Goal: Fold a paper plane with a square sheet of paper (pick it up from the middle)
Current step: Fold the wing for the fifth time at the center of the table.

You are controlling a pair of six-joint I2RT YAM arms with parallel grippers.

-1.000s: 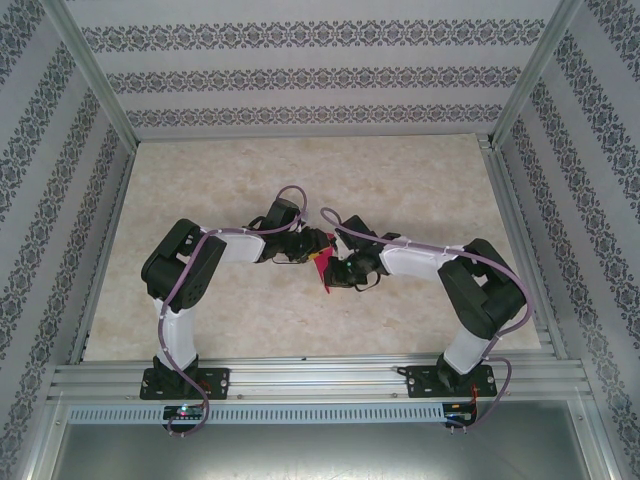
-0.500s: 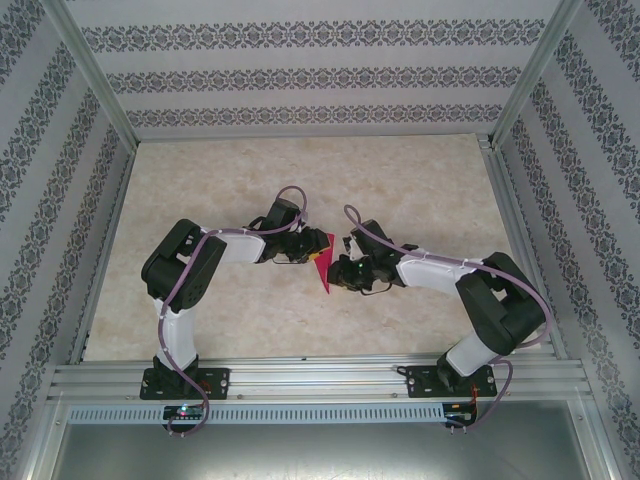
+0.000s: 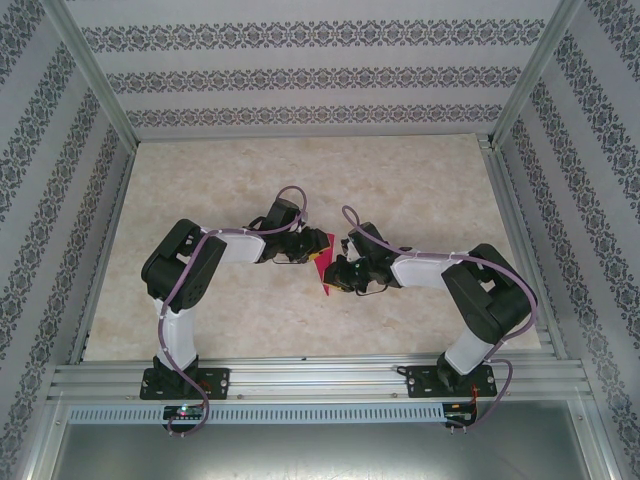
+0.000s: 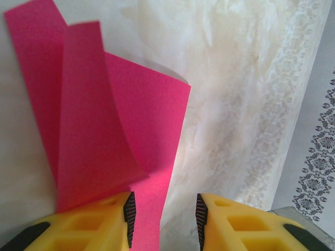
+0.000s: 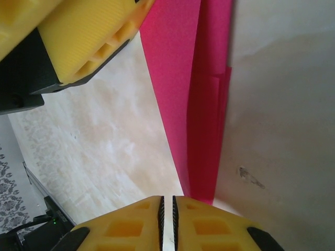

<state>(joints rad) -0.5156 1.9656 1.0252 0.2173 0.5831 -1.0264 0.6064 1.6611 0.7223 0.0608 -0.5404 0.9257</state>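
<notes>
The square sheet of paper [image 3: 321, 262] is magenta-pink and folded into a long narrow shape on the table, between my two grippers. In the left wrist view the paper [image 4: 104, 130] has one flap curling up. Its right edge runs between the jaws of my left gripper [image 4: 163, 206], which stand open, and the left finger [image 4: 118, 219] sits over the paper. My right gripper [image 5: 167, 201] is shut to a thin slit with nothing in it. The paper's [image 5: 199, 104] narrow end lies just past its right fingertip. The left gripper's yellow finger [image 5: 89, 42] shows at the top left.
The table [image 3: 300, 180] is pale marble-patterned board with aluminium rails at its edges and patterned walls on three sides. A small dark mark [image 5: 251, 178] lies on the surface to the right of the paper. The arm bases [image 3: 185, 378] stand on the near rail.
The right arm drew back to the right, then came in again toward the paper's near end. The left arm and the paper have stayed where they were.
</notes>
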